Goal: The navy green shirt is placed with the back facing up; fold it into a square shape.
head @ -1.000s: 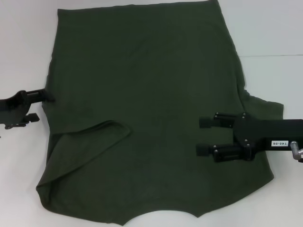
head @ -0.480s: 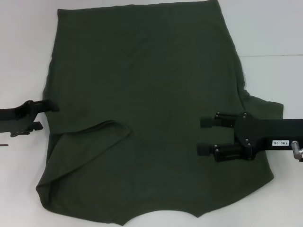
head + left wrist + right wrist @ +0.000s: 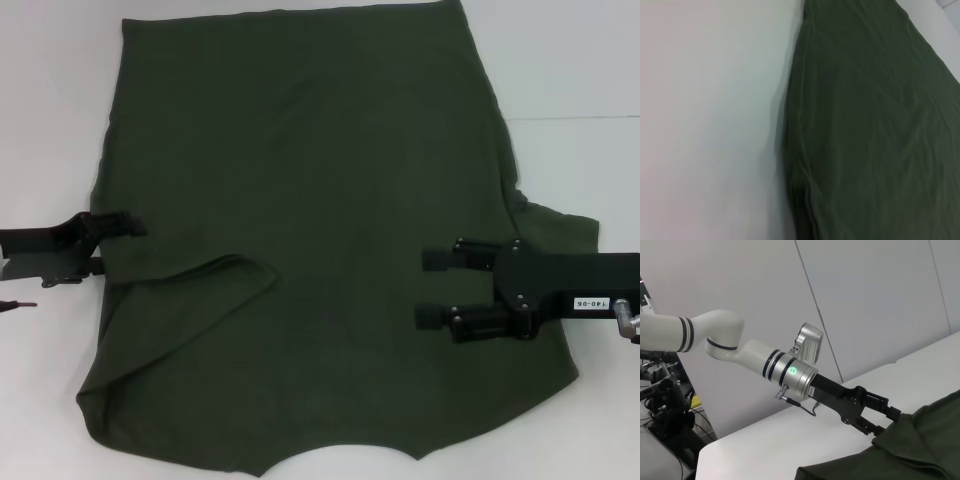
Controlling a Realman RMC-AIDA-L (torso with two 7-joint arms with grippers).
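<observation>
Olive cotton fills the white table (image 3: 580,80): the shirt (image 3: 310,220) lies flat, its hem in view at 12 o'clock. Left gripper (image 3: 122,226) at 9 o'clock, jaws parted around the edge. Right gripper (image 3: 432,288) hovers at 3 o'clock, jaws wide apart, holding nothing.

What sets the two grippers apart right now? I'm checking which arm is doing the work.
The left gripper sits at the olive green shirt's left edge, fingertips just over the hem; the right gripper hovers well inside the cloth on the right side. The left gripper's fingers are wide apart, and the right gripper's are spread wide, holding nothing. Both are black and point inward over the shirt.
</observation>
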